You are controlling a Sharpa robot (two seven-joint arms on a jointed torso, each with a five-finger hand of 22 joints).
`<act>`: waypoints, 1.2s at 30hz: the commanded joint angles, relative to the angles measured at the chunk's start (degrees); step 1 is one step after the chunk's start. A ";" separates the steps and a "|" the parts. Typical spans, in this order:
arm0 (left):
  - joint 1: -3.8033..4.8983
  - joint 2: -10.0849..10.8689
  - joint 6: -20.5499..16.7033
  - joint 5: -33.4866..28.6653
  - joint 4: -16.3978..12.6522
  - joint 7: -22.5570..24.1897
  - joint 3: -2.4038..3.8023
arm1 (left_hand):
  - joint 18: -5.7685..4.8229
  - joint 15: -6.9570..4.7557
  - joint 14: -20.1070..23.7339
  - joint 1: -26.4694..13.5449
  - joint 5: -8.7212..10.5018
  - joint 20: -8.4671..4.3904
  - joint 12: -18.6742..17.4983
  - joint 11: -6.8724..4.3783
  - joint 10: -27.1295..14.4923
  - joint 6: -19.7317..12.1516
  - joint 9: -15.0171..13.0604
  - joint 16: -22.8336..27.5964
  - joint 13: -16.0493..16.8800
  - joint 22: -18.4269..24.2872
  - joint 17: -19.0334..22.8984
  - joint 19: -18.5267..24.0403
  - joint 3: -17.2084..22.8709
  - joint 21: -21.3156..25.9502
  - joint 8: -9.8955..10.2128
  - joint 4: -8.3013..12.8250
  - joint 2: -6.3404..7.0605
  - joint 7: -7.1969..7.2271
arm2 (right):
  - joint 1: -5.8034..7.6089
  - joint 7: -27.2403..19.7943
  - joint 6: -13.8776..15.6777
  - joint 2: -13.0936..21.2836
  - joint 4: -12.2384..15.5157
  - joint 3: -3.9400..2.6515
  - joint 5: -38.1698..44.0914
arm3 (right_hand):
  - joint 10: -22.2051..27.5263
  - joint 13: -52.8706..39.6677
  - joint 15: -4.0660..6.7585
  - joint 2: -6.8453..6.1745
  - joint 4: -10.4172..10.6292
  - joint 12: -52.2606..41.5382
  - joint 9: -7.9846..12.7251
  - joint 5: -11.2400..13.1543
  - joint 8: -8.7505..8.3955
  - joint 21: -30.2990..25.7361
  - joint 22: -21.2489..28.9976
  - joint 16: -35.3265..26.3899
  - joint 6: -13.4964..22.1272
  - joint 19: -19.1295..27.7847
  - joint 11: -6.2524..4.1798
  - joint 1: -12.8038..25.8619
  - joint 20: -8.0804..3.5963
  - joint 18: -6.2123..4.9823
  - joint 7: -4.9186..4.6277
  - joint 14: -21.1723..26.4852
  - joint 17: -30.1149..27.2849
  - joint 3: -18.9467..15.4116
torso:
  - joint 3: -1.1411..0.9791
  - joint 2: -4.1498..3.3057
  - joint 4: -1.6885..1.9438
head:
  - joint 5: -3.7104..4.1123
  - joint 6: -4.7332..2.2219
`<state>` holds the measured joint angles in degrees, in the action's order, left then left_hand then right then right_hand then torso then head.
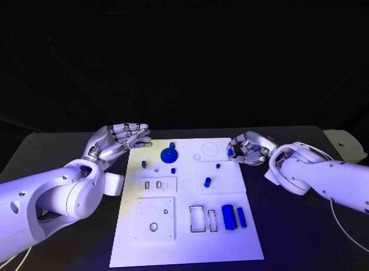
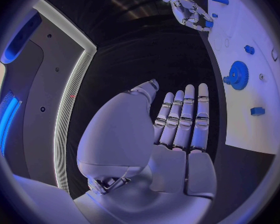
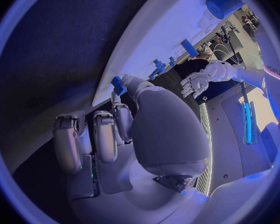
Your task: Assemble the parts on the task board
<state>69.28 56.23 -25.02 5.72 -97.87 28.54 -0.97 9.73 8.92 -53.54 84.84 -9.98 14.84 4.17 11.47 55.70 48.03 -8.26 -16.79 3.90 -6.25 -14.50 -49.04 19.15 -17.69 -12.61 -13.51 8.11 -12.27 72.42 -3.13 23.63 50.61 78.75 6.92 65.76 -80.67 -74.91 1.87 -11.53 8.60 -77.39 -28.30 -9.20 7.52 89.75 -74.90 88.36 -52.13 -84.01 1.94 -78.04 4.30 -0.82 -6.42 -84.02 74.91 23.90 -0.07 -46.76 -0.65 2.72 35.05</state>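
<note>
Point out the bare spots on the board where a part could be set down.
Free: the near strip of the board, below the slots and the square plate. Crowded: the far end, around the gear, small parts and both robot hands, left and right, the right pinching a blue part.

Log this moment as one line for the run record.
left hand: open, at board's far left edge | right hand: pinches small blue part at far right edge | gear: on board

Left hand [image 1: 119, 141] flat, fingers together; right hand [image 1: 250, 148] curled, pinching.
</note>
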 commanded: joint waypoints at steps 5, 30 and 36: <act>0.06 -0.07 0.61 -0.09 -0.12 -0.02 0.04 | 0.74 -0.13 0.46 0.09 0.28 0.19 -0.30 -0.07 -0.02 -0.18 0.07 0.35 0.04 0.05 -0.05 -0.18 0.24 0.05 0.30 0.10 -0.01 -2.13 | -0.10 0.35 0.03 -0.14 -0.18 0.02 0.18 | -0.59 -5.05 0.46 1.35 -0.12 -0.59 -0.42 0.46 1.12 0.25 -15.10 0.32 -2.54 -5.99 -0.10 -0.21 -0.32 0.82 0.10 -5.20 11.74 0.92 | -0.02 0.01 -0.02 | 0.08 0.10; 0.06 -0.09 0.77 -0.09 0.27 -0.12 0.04 | 0.74 -0.12 0.47 0.10 0.28 0.19 -0.32 -0.05 -0.06 -0.20 0.07 0.37 0.03 0.06 -0.07 -0.18 0.28 0.05 0.32 0.11 -0.05 -2.15 | 0.48 4.16 7.44 1.64 6.35 -0.31 1.37 | -1.25 -5.79 0.98 5.08 -1.19 -1.25 -2.12 2.17 4.07 0.25 -15.10 0.44 -6.56 -5.99 -1.03 -0.60 -0.85 0.82 1.16 -5.30 12.13 3.07 | 0.09 0.20 -0.07 | -0.17 0.39; 0.06 -0.82 1.09 -0.09 1.51 -0.25 0.03 | 0.74 -0.10 0.50 0.12 0.27 0.20 -0.35 -0.03 -0.13 -0.24 0.08 0.41 0.02 0.08 -0.12 -0.16 0.37 0.05 0.35 0.17 -0.12 -2.18 | 1.47 9.74 9.16 1.99 12.44 -0.42 4.19 | -1.03 -5.54 0.95 5.32 -1.26 -0.93 -2.25 2.34 4.24 0.25 -15.10 0.42 -6.64 -5.99 -1.04 -0.57 -0.83 0.82 1.13 -5.28 12.08 3.27 | 0.27 0.83 -0.11 | -0.73 0.83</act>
<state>69.27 55.65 -25.00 5.72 -96.54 28.10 -0.97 9.73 8.71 -53.34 84.84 -9.98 14.85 4.17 11.47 55.70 48.03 -8.26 -16.57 3.89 -6.26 -14.57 -49.04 19.30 -17.69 -12.61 -13.35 8.11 -12.26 73.87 1.89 30.43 52.70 90.35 6.49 67.03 -81.58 -74.94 2.49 -6.88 7.40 -78.65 -29.12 -7.06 10.49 89.75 -74.93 88.59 -58.13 -84.01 1.02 -78.54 3.89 -0.81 -5.54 -83.82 74.95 26.80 0.08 -46.33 -0.74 2.27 35.64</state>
